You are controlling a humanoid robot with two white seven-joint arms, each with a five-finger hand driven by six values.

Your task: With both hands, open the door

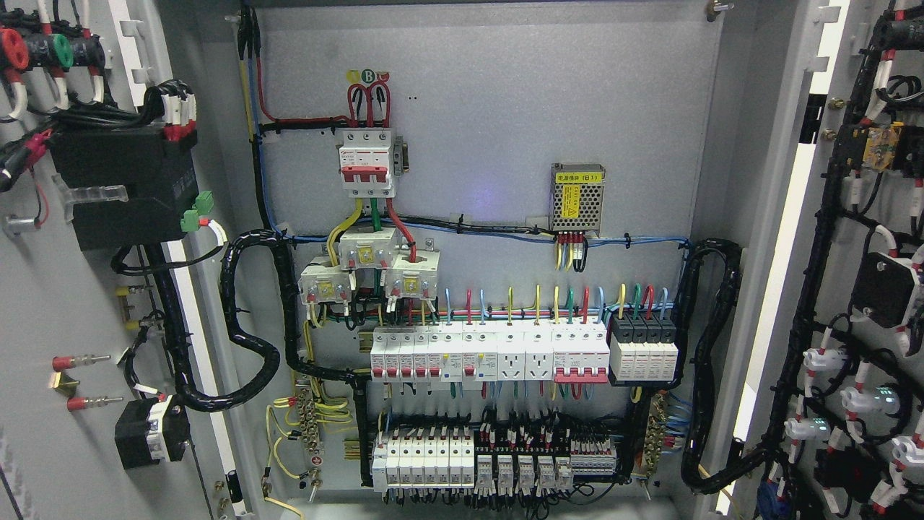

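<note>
Doors stand swung wide, the left door (79, 289) and right door (866, 289) flanking the grey back panel (491, 130); neither robot hand is in sight, so their grip cannot be told. Right of the red-handled breaker (367, 162), a mesh power supply (577, 207) carries a yellow label, too small to read.

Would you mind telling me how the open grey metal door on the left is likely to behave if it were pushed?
The open grey metal door on the left would probably swing stiffly, not flex. It carries a black box and wiring, so it likely feels heavy. The black spiral-wrapped cable bundle looping into the cabinet may tug back.
</note>
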